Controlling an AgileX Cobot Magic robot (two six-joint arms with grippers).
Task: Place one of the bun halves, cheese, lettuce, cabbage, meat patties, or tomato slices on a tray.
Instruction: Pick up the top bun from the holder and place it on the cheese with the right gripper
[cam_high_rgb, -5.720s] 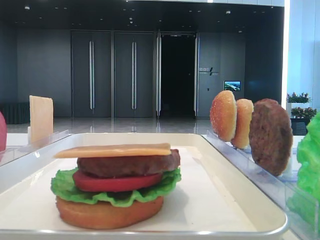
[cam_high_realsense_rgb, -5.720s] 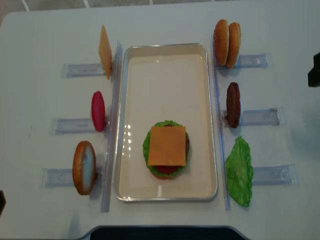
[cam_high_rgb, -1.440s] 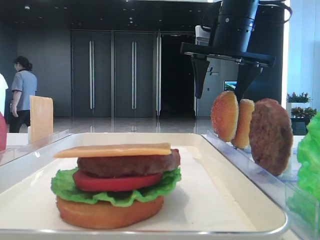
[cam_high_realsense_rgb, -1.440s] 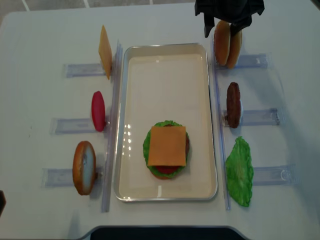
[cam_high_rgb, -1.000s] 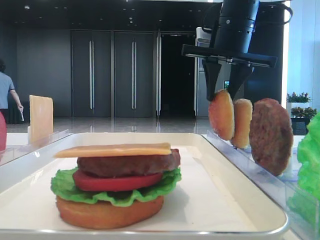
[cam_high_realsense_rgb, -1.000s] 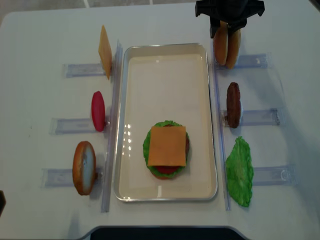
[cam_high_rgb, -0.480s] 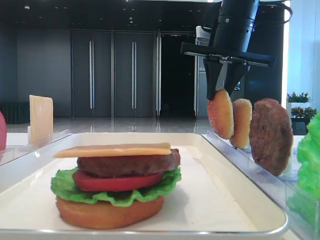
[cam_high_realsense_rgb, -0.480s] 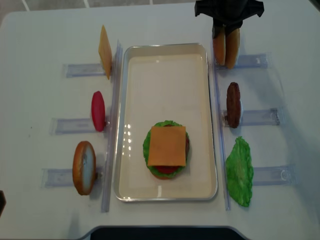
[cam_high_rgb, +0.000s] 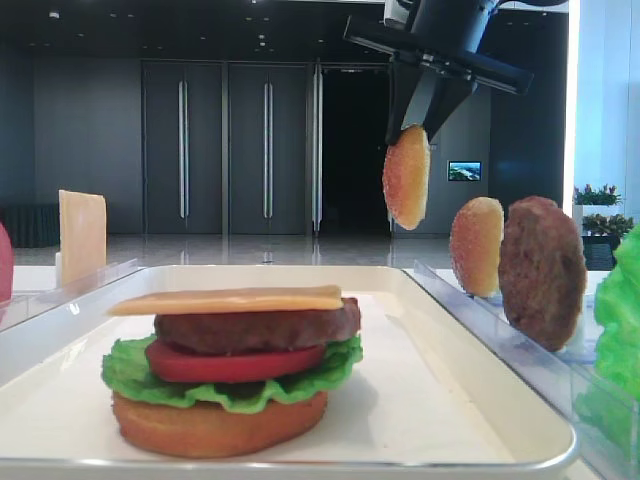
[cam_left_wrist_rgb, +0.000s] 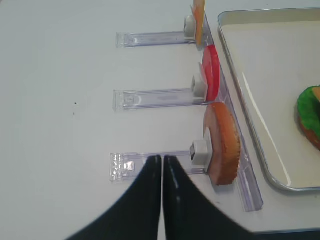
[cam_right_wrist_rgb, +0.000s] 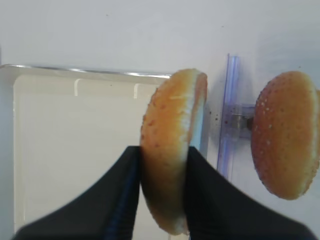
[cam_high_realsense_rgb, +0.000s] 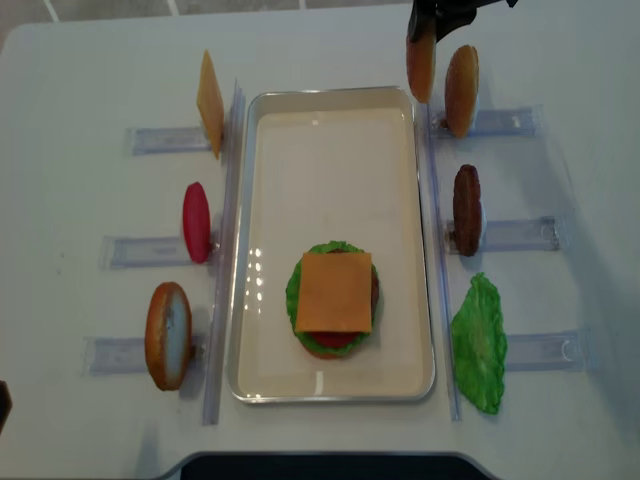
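The right gripper (cam_right_wrist_rgb: 162, 195) squeezes a seeded bun top (cam_right_wrist_rgb: 172, 145) between its two black fingers (cam_right_wrist_rgb: 122, 195); the bun top hangs on its edge in the air, lifted up from its clear rack (cam_right_wrist_rgb: 229, 115); in the top-down view it sits just above the far right corner of the white tray (cam_high_realsense_rgb: 425, 250), right at the rim; a second bun top (cam_high_realsense_rgb: 461, 90) stands on edge in the rack just beside it, not touching.

On the tray there is a stack near the front; a flat bottom bun (cam_high_rgb: 215, 425) lies lowest, then a green lettuce leaf (cam_high_rgb: 135, 375), then a red tomato slice (cam_high_rgb: 230, 365), then a brown meat patty (cam_high_rgb: 255, 325), and a yellow cheese slice (cam_high_realsense_rgb: 334, 292) lies on top.

To the right of the tray, another meat patty (cam_high_realsense_rgb: 466, 210) stands on edge in its rack, and another lettuce leaf (cam_high_realsense_rgb: 479, 343) stands nearer the front.

To the left of the tray, a cheese slice (cam_high_realsense_rgb: 210, 102) stands at the back, a tomato slice (cam_high_realsense_rgb: 196, 222) in the middle, and a bun (cam_high_realsense_rgb: 168, 335) at the front; each stands on edge in a clear rack.

The left gripper (cam_left_wrist_rgb: 162, 165) has its dark fingers pressed together with nothing between them; it hangs over the white table (cam_left_wrist_rgb: 60, 90), near the front left rack (cam_left_wrist_rgb: 150, 164) and well to the left of the bun there.
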